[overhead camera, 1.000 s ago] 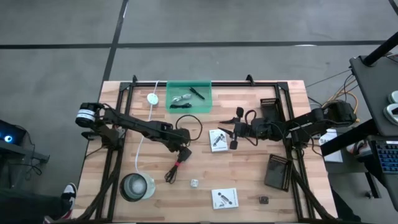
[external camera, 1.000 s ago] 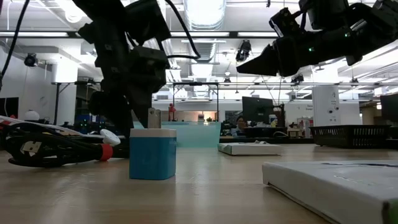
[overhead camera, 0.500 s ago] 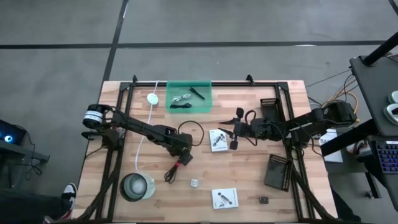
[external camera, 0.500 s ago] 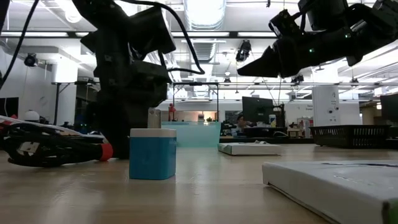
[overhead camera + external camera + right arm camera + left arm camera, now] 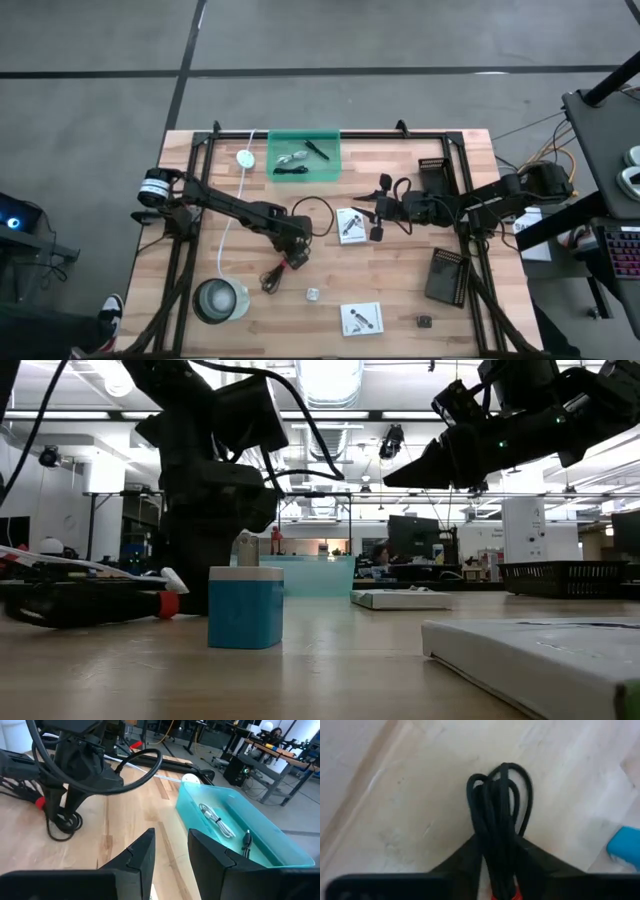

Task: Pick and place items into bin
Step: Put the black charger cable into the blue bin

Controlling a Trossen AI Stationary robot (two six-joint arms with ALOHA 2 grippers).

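Observation:
A black cable with a red tie lies on the wooden table, and my left gripper is shut on it. Its coiled bundle reaches out past the fingertips. The teal bin stands at the far edge; in it lie a coiled white cable, a black pen-like stick and a small black cable. My right gripper hangs open above a white printed box, with nothing between its fingers. A second box lies near the front edge. My left gripper pinches the cable bundle between its two fingers, right by the red tie. The fingers come from above, pointing down. The bundle's looped end lies on the table beyond the fingertips.
A clear round container stands at the near left. A white disc with a cord lies left of the bin. A small blue block sits near the cable. A black perforated basket and a small dark piece lie at the right.
My left gripper has come down and a little toward the near edge, onto the cable by its red tie. The cable's far loop has shifted toward the gripper, and the bundle lies flatter in the low view. My right gripper has kept still.

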